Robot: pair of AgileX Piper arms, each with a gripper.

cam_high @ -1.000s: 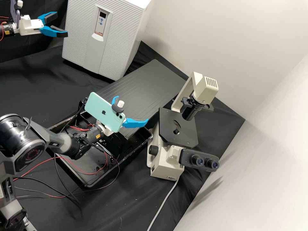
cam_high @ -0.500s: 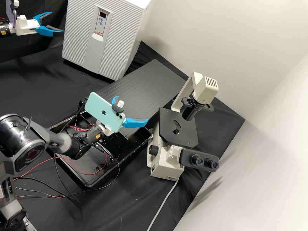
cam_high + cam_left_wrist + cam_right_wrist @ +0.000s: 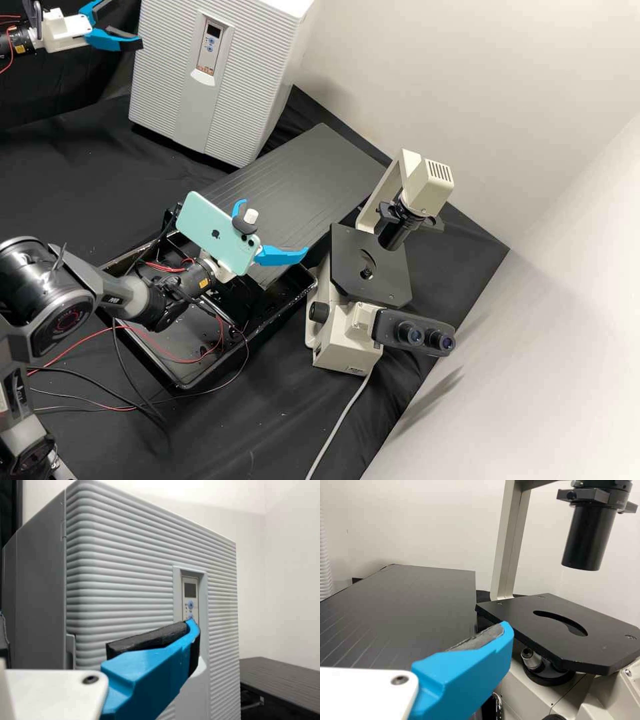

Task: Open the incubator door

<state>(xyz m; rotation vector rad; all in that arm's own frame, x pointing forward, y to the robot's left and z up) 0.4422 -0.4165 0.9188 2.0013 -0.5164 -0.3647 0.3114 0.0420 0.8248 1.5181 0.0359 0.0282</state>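
From my station I see a pale grey incubator standing upright, its ribbed front door shut, a small control panel set into it. My left gripper is beside the incubator's front; its jaws are parted wide with nothing between them. One blue finger crosses in front of the panel in the left wrist view; I cannot tell whether it touches. My right gripper is well apart from the incubator, past the near part of a dark board, jaws widely spread and unloaded. As I judge it, only the positioning is done: getting a grip on the door's edge, pulling it free and swinging it away from the incubator are all left
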